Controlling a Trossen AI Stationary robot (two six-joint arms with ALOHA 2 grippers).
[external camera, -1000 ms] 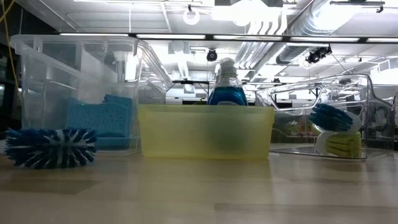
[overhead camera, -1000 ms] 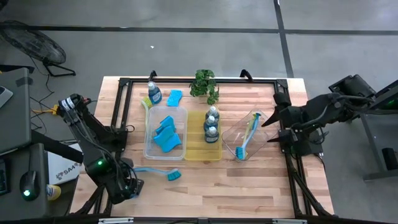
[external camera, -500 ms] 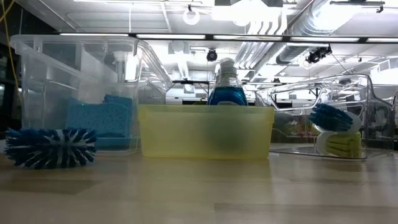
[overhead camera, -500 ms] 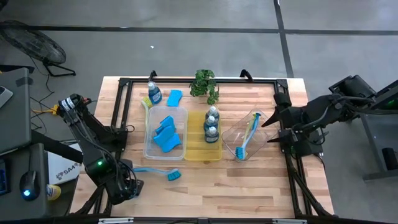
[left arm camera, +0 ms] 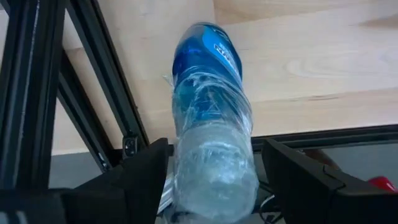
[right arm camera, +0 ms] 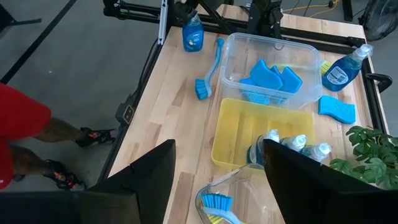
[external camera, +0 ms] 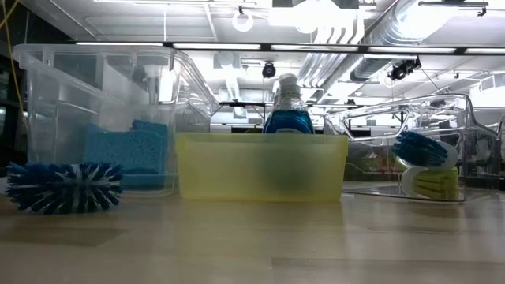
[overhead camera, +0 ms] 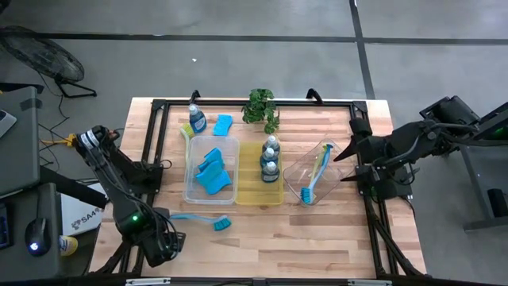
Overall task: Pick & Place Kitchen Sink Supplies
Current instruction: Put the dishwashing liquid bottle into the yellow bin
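1. Dish-soap bottle [left arm camera: 211, 124], clear with blue liquid, stands between the left gripper's open fingers at the table's near-left corner, its long axis running out past the fingers.
2. Right gripper [right arm camera: 217, 180] hangs spread, holding nothing, over the table's right end.

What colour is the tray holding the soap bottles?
Translucent yellow. The tray with the bottles shows best in the high view.

A lab or workshop hall: bare ceiling ducts [external camera: 347, 47] and strip lights [external camera: 237, 49], grey concrete floor [overhead camera: 238, 71], a wooden table [overhead camera: 317, 230] on black frame.
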